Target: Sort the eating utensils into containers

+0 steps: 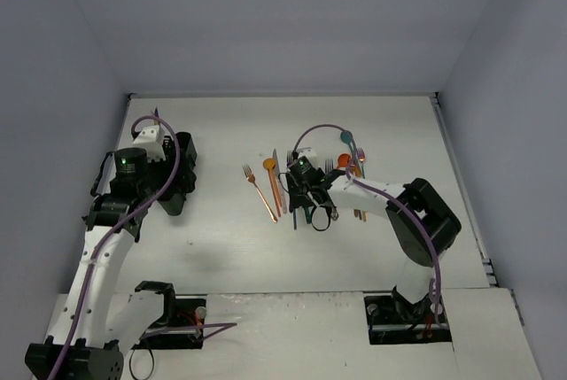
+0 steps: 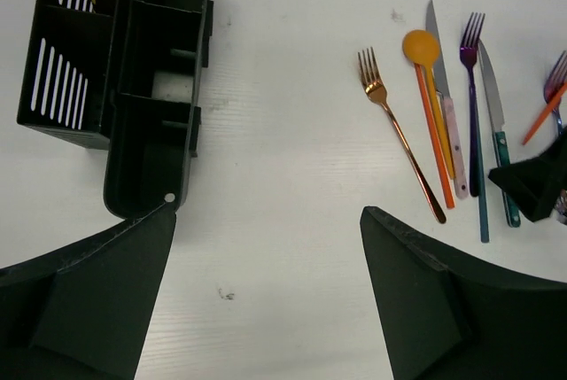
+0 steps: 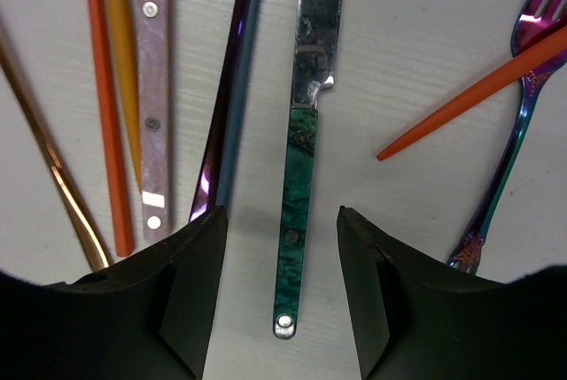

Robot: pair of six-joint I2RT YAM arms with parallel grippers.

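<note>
Your right gripper (image 3: 281,221) hangs low over the spread of utensils. Its jaws are partly open and stand on either side of the steel-bladed knife with the teal marbled handle (image 3: 297,212). A sliver of the white table (image 3: 416,26) shows on each side of that handle, so nothing is gripped.

To the left of this knife in the right wrist view you have, in order:
- a slim purple fork handle (image 3: 221,132) lying tight against a blue-grey handle (image 3: 244,70)
- the knife with the mauve riveted handle (image 3: 152,88)
- an amber handle (image 3: 124,61) pressed against an orange handle (image 3: 104,114)
- the thin copper fork (image 3: 53,176)

To the right, a second orange handle (image 3: 469,96) lies aslant over the iridescent purple-blue fork (image 3: 509,158).

Your left gripper (image 2: 267,216) has its jaws spread wide with nothing between them. It hovers above bare table just beside the near end of the black slotted cutlery caddy (image 2: 133,70), and one fingertip is close to the caddy's corner. The caddy's upright compartments are open at the top, and you cannot tell from here what is inside them.

From overhead, the caddy sits at the left of the table by your left arm, and the utensils lie in a loose row right of centre, well apart from it. The copper fork is the one nearest the caddy.
</note>
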